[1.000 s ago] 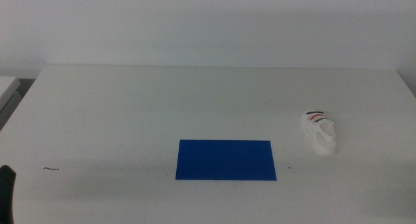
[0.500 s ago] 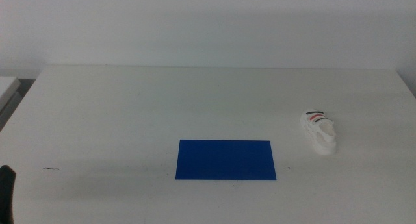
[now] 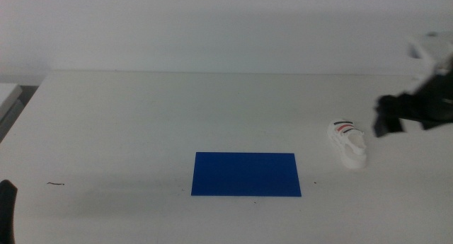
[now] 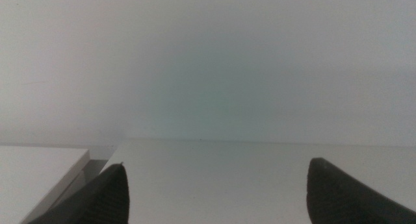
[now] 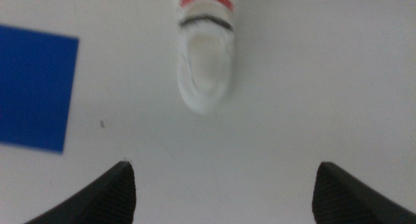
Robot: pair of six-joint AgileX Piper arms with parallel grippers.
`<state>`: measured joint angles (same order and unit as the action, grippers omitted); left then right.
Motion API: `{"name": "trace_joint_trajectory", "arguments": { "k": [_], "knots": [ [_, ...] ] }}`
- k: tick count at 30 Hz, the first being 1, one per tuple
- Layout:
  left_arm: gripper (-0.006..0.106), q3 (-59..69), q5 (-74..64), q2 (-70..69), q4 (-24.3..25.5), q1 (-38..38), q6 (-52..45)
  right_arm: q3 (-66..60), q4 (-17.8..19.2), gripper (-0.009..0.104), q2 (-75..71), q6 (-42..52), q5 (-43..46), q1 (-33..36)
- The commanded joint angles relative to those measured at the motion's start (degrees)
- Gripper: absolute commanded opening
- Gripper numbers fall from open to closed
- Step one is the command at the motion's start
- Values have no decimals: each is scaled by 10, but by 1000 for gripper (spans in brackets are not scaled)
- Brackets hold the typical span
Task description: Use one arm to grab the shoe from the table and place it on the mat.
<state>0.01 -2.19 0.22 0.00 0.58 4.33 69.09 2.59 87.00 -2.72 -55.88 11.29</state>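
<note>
Nearest the camera, at bottom-left edge of middle view: left tool, parked, only a dark sliver showing; left wrist view confirms jaws wide apart, holding nothing, aimed at a blank wall.

Next out, mat flat on the surface, near the front, roughly centred. Nothing on it. Small dark speck just off its right corner.

Further right and slightly back: shoe, lying on the surface, well apart from mat, untouched.

Just beyond and right of shoe: right tool, new in frame — absent half a second ago, now entered from right side, blurred, hovering above and just beside the shoe. Jaws spread wide in right wrist view, empty, shoe ahead between the jaw line, not yet straddled. Mat corner visible off to one side there.

Meaning: reach step under way, grasp not begun, likely needs more travel toward shoe plus descent.

Room: open surface all around shoe and between shoe and mat; right surface edge close behind the arm; back edge far off. No obstacles on carry path.
</note>
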Motion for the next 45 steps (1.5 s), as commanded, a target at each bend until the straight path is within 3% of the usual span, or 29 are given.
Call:
{"name": "trace_joint_trajectory", "arguments": {
  "k": [1,14,18,21,23,26,31,36,45],
  "knots": [
    [94,0,6,-2,0,0,1,45,1,91,58,-14,-1,14],
    [94,0,6,-2,0,0,1,118,51,91,249,-84,103,29],
    [94,0,6,-2,0,0,1,118,51,86,283,-86,125,29],
    [94,0,6,-2,0,0,1,121,51,65,296,-86,123,29],
    [94,0,6,-2,0,0,1,121,51,34,297,-94,123,29],
    [94,0,6,-2,0,0,1,135,59,7,281,-101,98,47],
    [94,0,6,-2,0,0,1,189,101,8,257,-93,39,135],
    [94,0,6,-2,0,0,1,212,82,8,261,-16,53,224],
    [94,0,6,-2,0,0,1,212,80,8,273,-100,48,283]
  ]
}}
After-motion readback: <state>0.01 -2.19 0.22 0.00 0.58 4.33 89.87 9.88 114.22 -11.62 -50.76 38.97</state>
